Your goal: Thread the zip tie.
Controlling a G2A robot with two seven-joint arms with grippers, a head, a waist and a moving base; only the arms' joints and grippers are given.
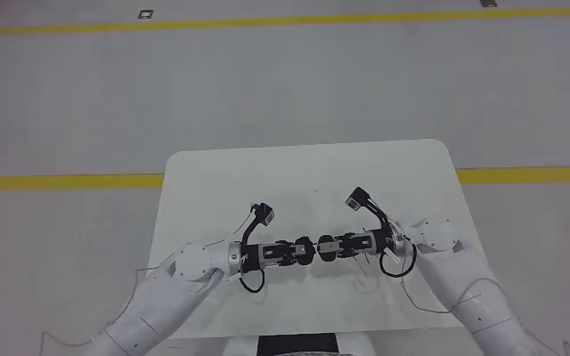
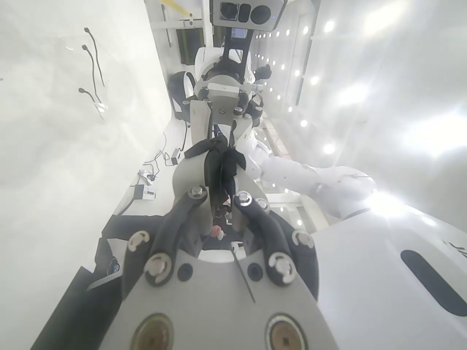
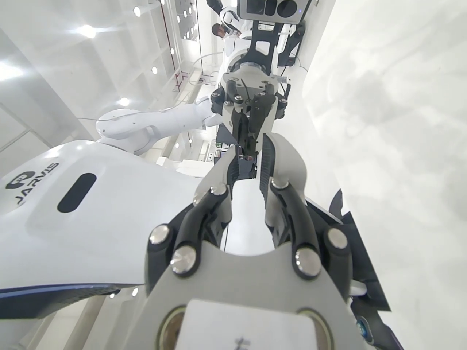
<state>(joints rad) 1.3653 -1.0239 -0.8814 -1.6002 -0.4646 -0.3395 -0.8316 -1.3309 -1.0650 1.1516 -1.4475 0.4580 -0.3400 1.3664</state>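
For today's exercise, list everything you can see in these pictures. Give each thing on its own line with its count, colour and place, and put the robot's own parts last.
table: one, white, under both arms
loose zip ties: three, dark, lying on the table, apart from the grippers
zip tie: one, thin, black, held at the left gripper
floor lines: two, yellow, on the grey floor beyond and beside the table
left gripper: one, grey, fingertips wrapped in black, shut on the zip tie, above mid-table
right gripper: one, grey, tip to tip with the left gripper
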